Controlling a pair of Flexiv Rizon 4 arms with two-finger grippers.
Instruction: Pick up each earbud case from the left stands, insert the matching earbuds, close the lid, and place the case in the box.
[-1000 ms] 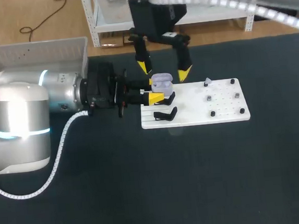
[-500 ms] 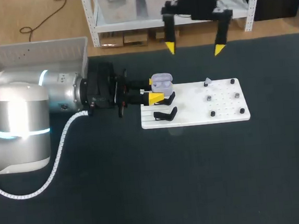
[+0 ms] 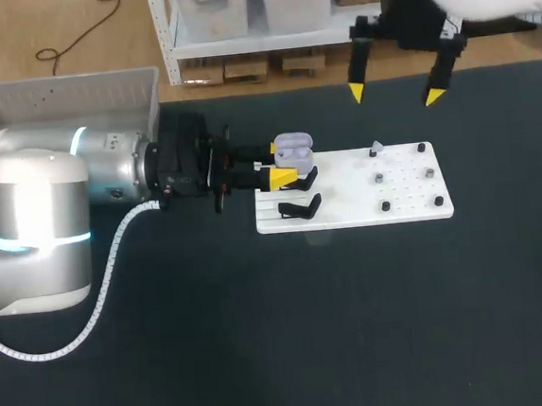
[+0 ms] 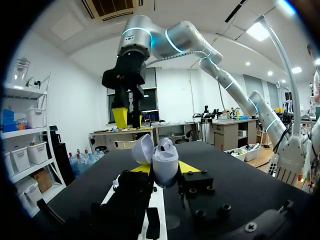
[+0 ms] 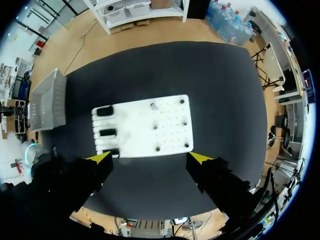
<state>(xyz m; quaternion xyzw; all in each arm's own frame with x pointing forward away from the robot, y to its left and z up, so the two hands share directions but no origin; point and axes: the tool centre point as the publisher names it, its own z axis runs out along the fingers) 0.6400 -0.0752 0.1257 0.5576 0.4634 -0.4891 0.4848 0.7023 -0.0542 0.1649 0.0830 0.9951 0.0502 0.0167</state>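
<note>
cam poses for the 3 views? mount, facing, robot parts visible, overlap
Head: fixed above and behind, looking down on the table; left gripper at the white board, right gripper high over the far edge.
Left wrist: on that wrist, looking along its jaws, which hold the open earbud case; right gripper ahead.
Right wrist: high up, facing straight down at the board; its open jaws show.
Shared: all see the board; head and left wrist share the case.

Left fingers (image 3: 283,176) pinched; right fingers (image 3: 357,92) wide apart, aloft.
</note>
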